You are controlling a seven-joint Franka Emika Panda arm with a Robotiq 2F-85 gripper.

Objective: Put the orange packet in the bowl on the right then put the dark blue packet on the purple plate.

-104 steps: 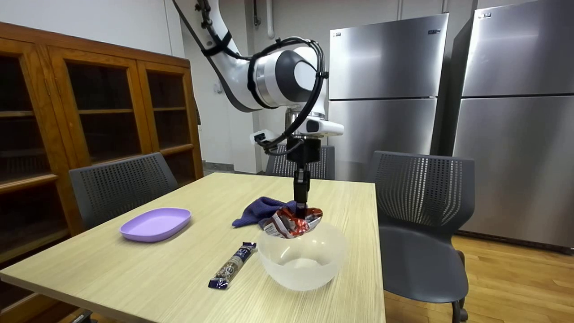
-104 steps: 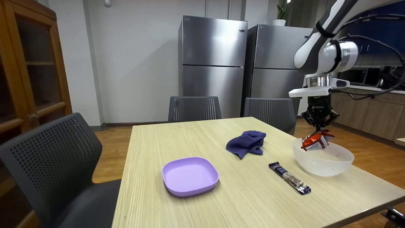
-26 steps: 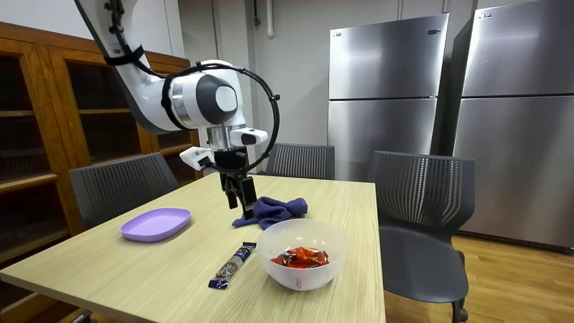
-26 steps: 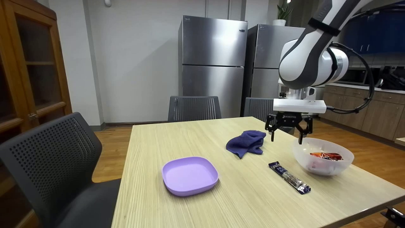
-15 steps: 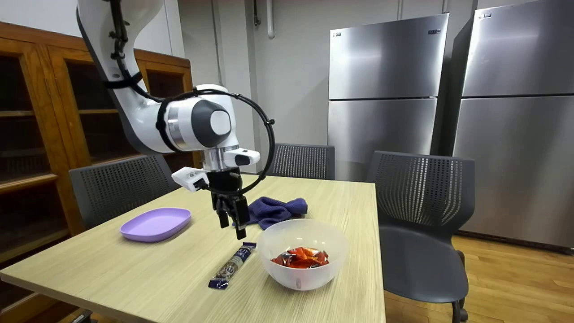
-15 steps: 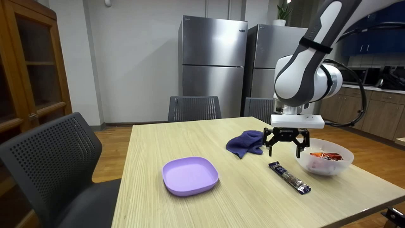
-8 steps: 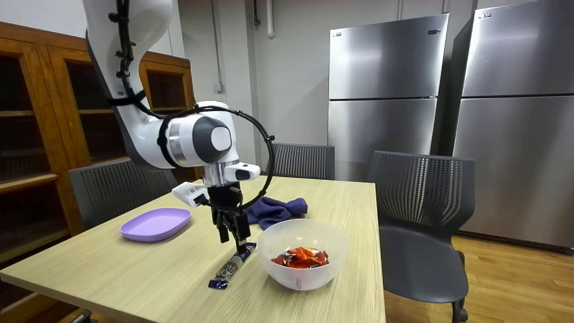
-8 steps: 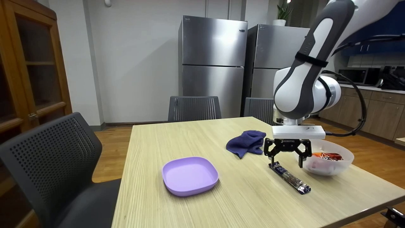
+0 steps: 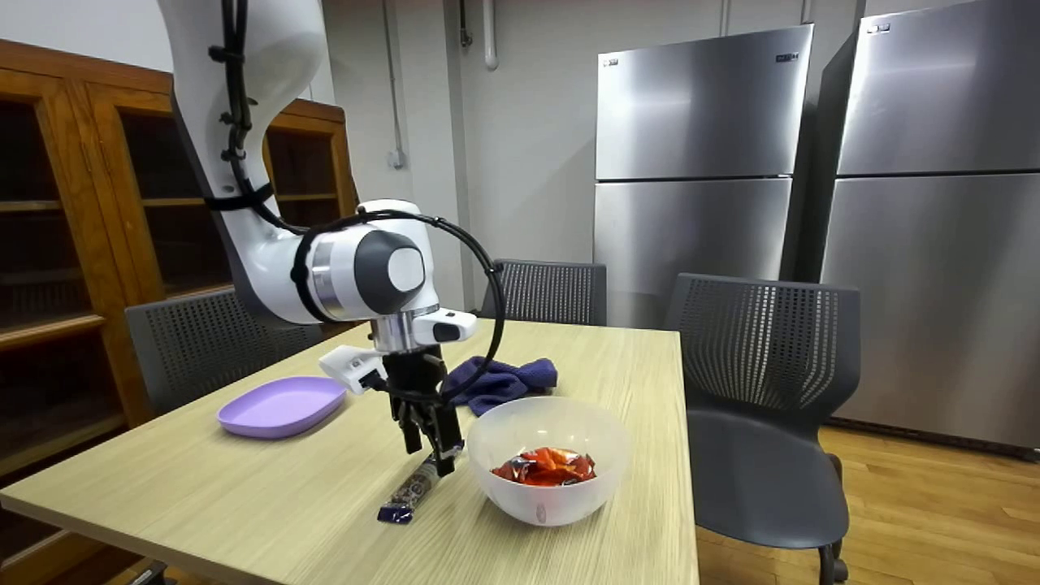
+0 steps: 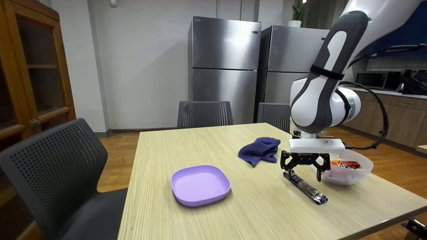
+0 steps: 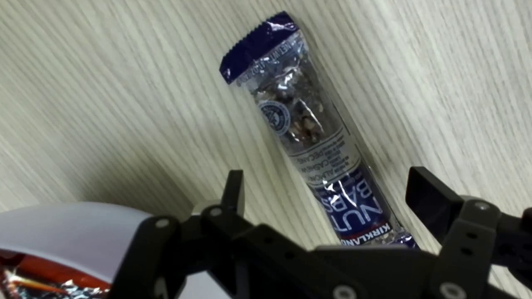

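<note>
Wrist view: jaws apart, Kirkland nut bar between, brand-lettered end innermost; long axis slants past frosted bowl.

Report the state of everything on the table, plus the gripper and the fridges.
Gripper: open, holding nothing
Dark blue packet: lying flat, not gripped, unopened where visible
Bowl: right way up
Orange packet: crumpled, inside the bowl; whether opened, unclear
Plate: right way up, empty
Cloth: bunched up
Fridges: shut

white-and-grey arm, black cable, black hand
</note>
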